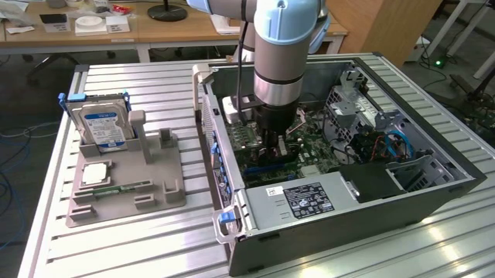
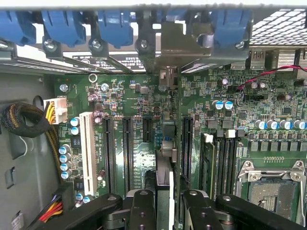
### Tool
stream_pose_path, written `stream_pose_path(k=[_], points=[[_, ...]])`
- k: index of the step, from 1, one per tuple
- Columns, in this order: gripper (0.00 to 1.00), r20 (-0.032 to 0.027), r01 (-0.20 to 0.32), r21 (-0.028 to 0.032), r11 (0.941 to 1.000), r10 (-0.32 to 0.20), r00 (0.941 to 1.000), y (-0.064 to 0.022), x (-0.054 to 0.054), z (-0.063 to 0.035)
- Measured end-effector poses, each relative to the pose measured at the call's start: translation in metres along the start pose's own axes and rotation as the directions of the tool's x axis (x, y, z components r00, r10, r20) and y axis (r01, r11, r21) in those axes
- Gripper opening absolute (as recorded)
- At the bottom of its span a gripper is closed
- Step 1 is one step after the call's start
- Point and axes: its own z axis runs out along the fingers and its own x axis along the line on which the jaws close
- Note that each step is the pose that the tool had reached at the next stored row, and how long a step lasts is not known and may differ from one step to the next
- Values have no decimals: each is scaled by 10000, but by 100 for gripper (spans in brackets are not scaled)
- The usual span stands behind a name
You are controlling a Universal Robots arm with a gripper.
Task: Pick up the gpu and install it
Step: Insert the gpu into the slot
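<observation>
The gpu (image 2: 164, 143) stands on edge between my fingers, seen edge-on in the wrist view. Its pale metal bracket (image 2: 178, 44) is up against the case's rear wall, below the blue slot clips (image 2: 115, 26). My gripper (image 2: 165, 199) is shut on the card. The card's lower edge is down at the motherboard (image 2: 139, 103), between two black expansion slots (image 2: 127, 148); I cannot tell whether it is seated. In the exterior view my gripper (image 1: 270, 145) reaches straight down into the open computer case (image 1: 441, 176) and hides most of the card.
A white slot (image 2: 88, 148), memory slots (image 2: 225, 163) and the processor socket (image 2: 271, 187) flank the card. Cable bundles (image 2: 29, 120) lie at the case side. A grey holder (image 1: 127, 191) at the exterior view's left carries a hard drive (image 1: 101, 124), a chip (image 1: 94, 174) and a memory stick (image 1: 116, 188).
</observation>
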Motion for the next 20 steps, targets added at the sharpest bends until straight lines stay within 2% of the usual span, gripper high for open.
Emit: stream_pose_path(k=[20], points=[[27,2,1,1,10000,-1,10000,5,0,49]])
